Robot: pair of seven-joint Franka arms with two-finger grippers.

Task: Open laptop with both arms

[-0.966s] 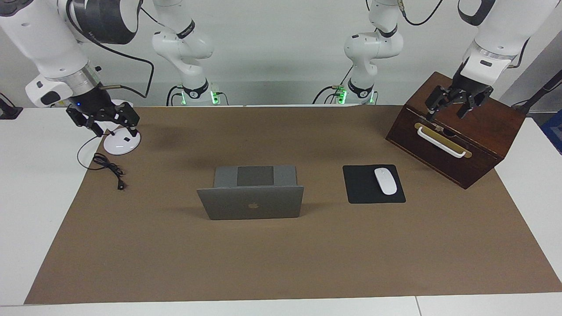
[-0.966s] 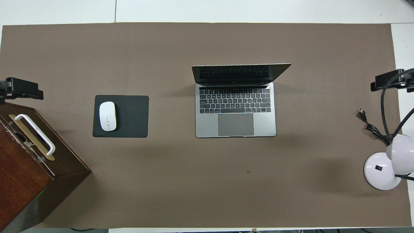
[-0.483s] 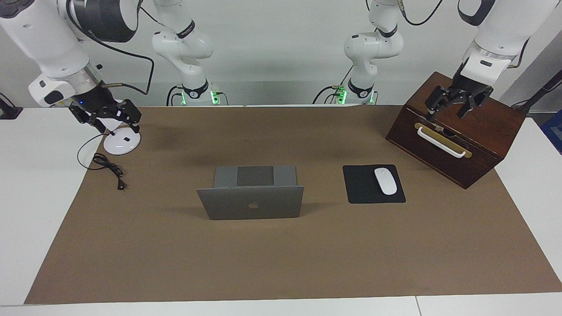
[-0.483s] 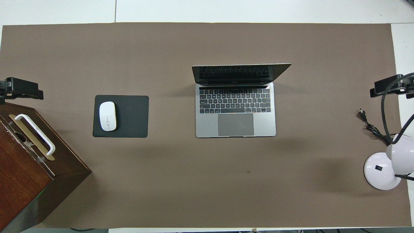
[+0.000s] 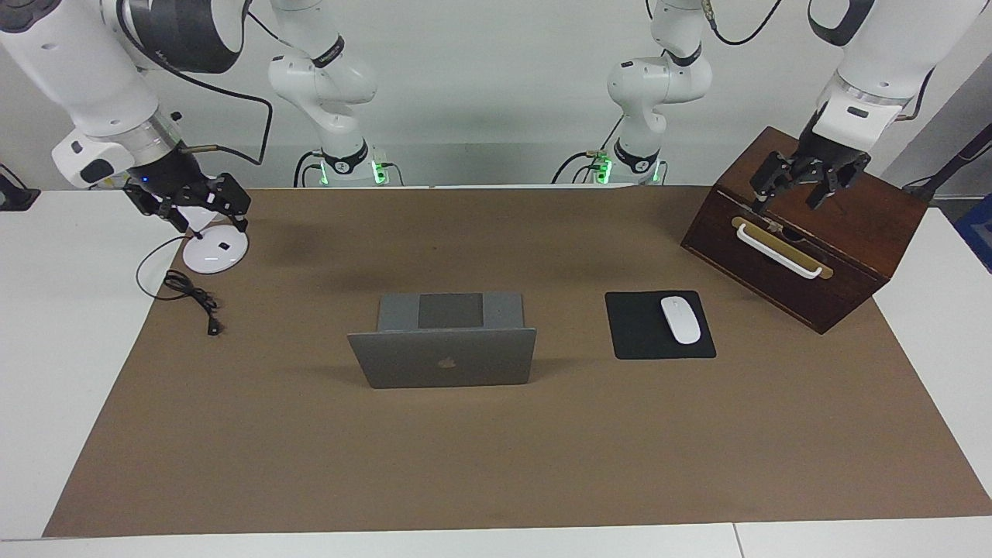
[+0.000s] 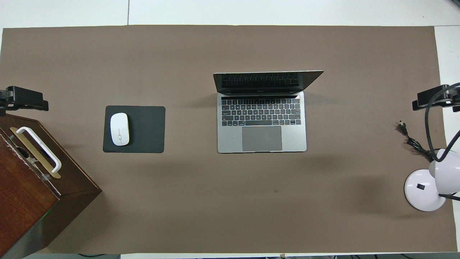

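Overhead view — laptop (image 6: 261, 118) open; untouched

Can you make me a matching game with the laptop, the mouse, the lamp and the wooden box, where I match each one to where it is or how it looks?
Things:
1. laptop
2. white mouse
3. white lamp
4. wooden box

Clues:
A. lies on the black mouse pad
B. stands at the right arm's end of the table
C. has its lid up, keyboard showing
D. has a white handle, at the left arm's end of the table

Right pairs: 1-C, 2-A, 3-B, 4-D
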